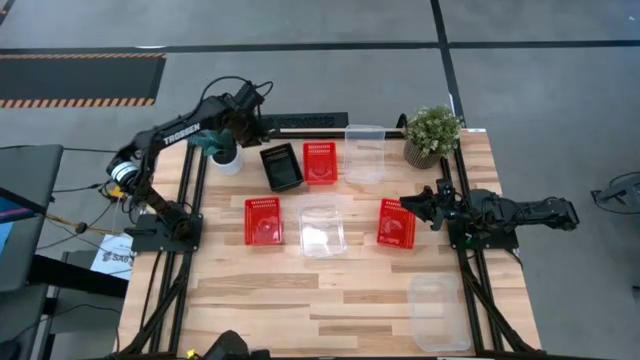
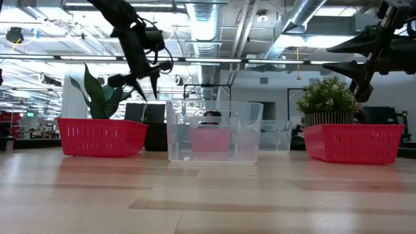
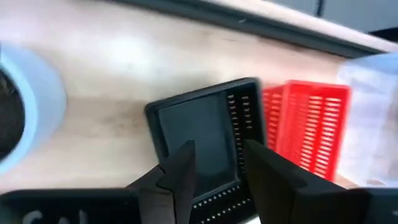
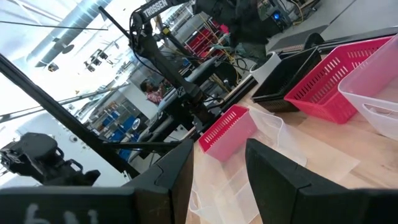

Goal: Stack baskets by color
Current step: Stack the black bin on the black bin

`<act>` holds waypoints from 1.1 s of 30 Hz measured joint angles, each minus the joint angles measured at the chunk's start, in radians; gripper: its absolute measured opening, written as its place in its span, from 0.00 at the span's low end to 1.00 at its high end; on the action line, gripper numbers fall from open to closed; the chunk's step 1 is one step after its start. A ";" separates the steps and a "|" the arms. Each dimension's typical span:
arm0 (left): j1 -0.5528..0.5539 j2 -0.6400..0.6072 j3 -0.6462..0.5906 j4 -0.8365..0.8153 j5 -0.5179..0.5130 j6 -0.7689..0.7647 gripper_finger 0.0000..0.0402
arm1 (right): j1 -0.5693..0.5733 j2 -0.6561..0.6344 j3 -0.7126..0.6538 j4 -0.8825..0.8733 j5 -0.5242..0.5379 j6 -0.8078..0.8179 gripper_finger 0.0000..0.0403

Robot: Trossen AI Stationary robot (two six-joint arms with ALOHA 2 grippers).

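Seven baskets lie on the wooden table (image 1: 330, 290) in the overhead view: one black, three red, three clear. The black basket (image 1: 282, 166) sits tilted at the far edge, touching or just beside a red basket (image 1: 320, 162), with a clear basket (image 1: 365, 152) near that one's other side. In the middle row a second red basket (image 1: 263, 221), a clear basket (image 1: 322, 230) and a third red basket (image 1: 396, 222) lie apart. Another clear basket (image 1: 438, 312) lies alone near the front right. Two potted plants flank the far row: a white-potted plant (image 1: 225, 152) and a bushy plant (image 1: 432, 135). The left gripper (image 3: 217, 168) hangs above the black basket, fingers apart, holding nothing. The right gripper (image 1: 418, 207) hovers beside the third red basket, fingers apart and empty.
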 joint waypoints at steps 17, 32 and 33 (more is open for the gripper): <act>-0.098 -0.001 -0.152 0.047 -0.047 0.117 0.01 | 0.000 0.000 0.000 -0.002 0.017 -0.003 0.42; -0.092 0.052 -0.190 0.172 -0.075 0.134 0.00 | 0.000 0.000 -0.001 -0.001 0.033 0.000 0.42; -0.092 0.066 -0.187 0.174 -0.074 0.134 0.00 | 0.000 0.000 -0.001 -0.002 0.033 0.000 0.42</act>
